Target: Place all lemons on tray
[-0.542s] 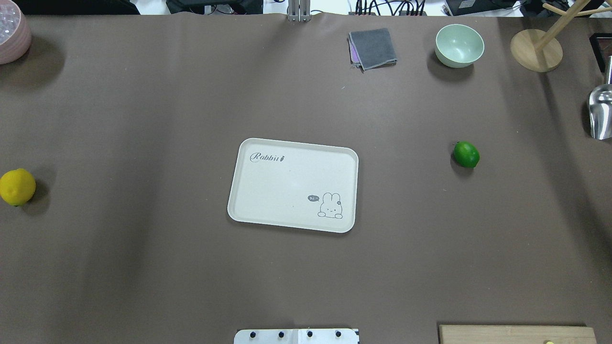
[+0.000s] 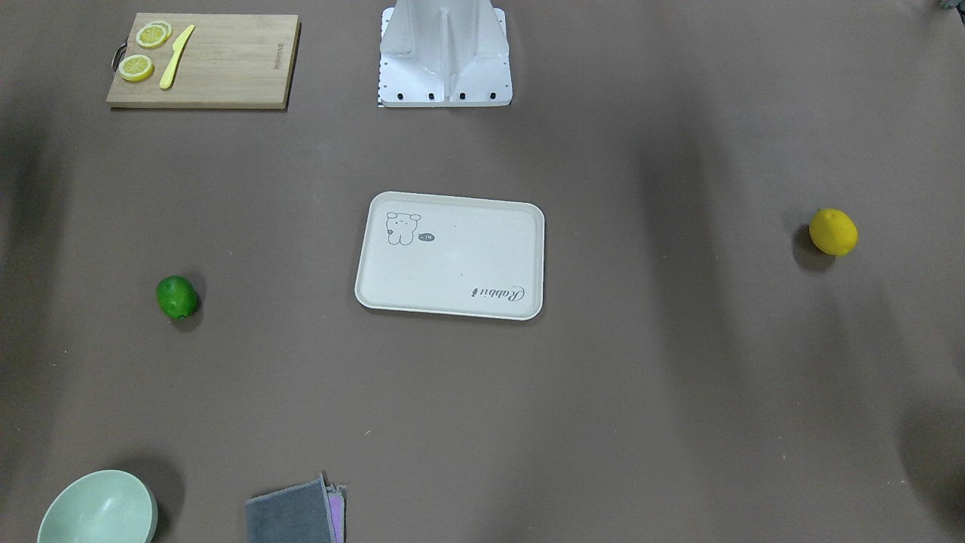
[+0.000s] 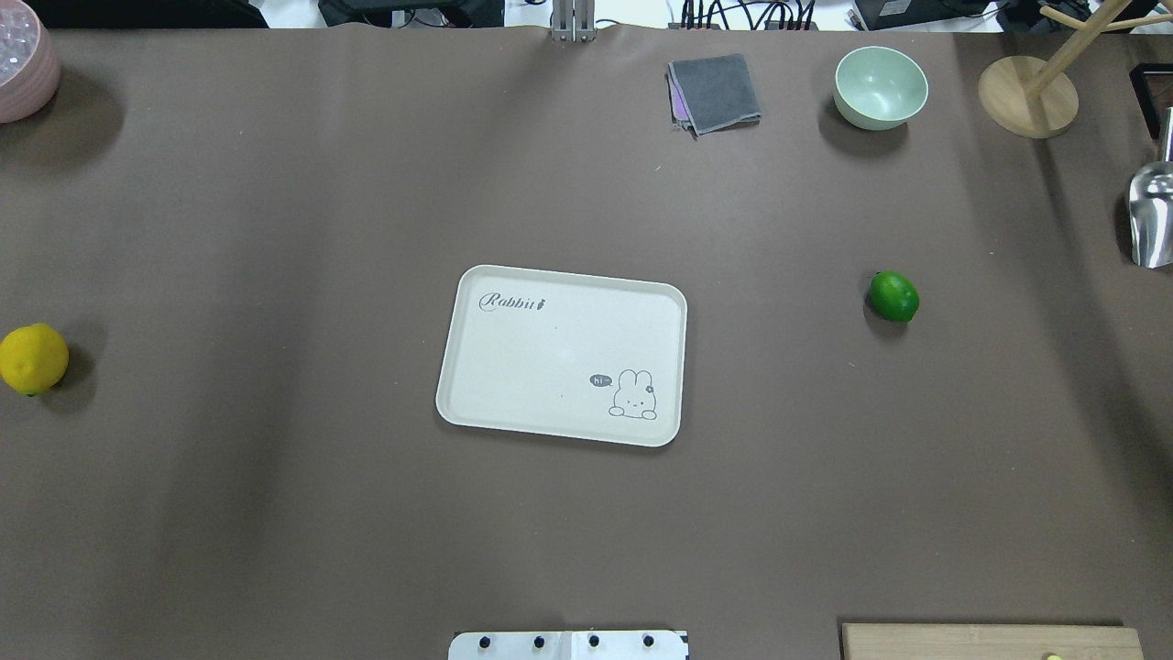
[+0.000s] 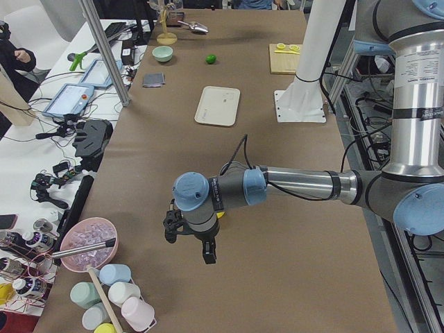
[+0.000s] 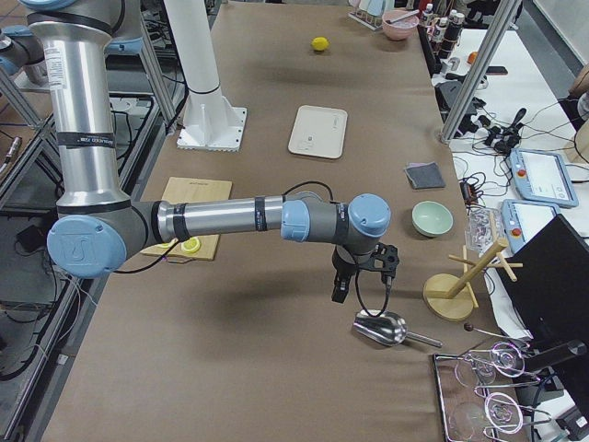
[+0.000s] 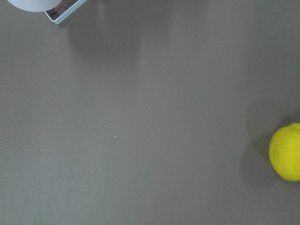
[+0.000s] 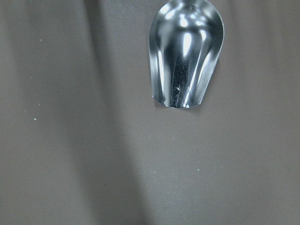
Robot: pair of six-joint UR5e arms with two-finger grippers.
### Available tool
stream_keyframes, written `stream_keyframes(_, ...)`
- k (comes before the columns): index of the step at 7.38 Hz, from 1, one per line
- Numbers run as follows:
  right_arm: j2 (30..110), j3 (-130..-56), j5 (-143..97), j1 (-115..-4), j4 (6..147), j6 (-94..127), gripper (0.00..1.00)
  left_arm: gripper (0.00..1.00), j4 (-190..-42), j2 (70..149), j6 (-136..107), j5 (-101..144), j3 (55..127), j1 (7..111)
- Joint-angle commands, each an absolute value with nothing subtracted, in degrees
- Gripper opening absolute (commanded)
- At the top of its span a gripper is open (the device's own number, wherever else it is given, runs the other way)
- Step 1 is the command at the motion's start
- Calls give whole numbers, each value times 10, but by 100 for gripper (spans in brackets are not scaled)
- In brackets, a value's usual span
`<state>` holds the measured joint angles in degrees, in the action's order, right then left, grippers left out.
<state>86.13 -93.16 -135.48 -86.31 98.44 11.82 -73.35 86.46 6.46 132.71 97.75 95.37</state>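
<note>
The cream tray with the rabbit drawing lies in the middle of the table with nothing on it. The yellow lemon sits at the table's far left and shows at the right edge of the left wrist view. The green lemon sits to the tray's right. My left gripper hangs above the table near the yellow lemon. My right gripper hangs near the metal scoop, far from the green lemon. Both show only in the side views, so I cannot tell whether they are open or shut.
A wooden cutting board with lemon slices and a yellow knife lies near the robot base. A green bowl, a grey cloth, a wooden rack, a metal scoop and a pink bowl lie around the edges.
</note>
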Motion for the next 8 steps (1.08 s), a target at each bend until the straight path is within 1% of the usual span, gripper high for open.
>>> stream_keyframes(1, 861, -935, -1361, -863, 984, 117, 99, 98, -735, 866, 46, 1329, 983, 952)
stream_keyframes(2, 860, -939, -1363, -861, 983, 121, 99, 98, -752, 867, -3, 1332, 988, 926)
stream_keyframes(4, 858, -954, -1387, -830, 982, 157, 99, 98, -841, 877, -171, 1344, 991, 870)
stream_keyframes(5, 853, -960, -1386, -811, 978, 185, 99, 98, -856, 882, -185, 1343, 989, 834)
stream_keyframes(6, 840, -962, -1386, -791, 978, 198, 99, 98, -859, 903, -198, 1339, 977, 806)
stream_keyframes(7, 817, -962, -1385, -766, 978, 236, 99, 98, -863, 937, -275, 1339, 958, 783)
stream_keyframes(8, 799, -962, -1384, -736, 976, 269, 99, 98, -890, 938, -312, 1338, 961, 755)
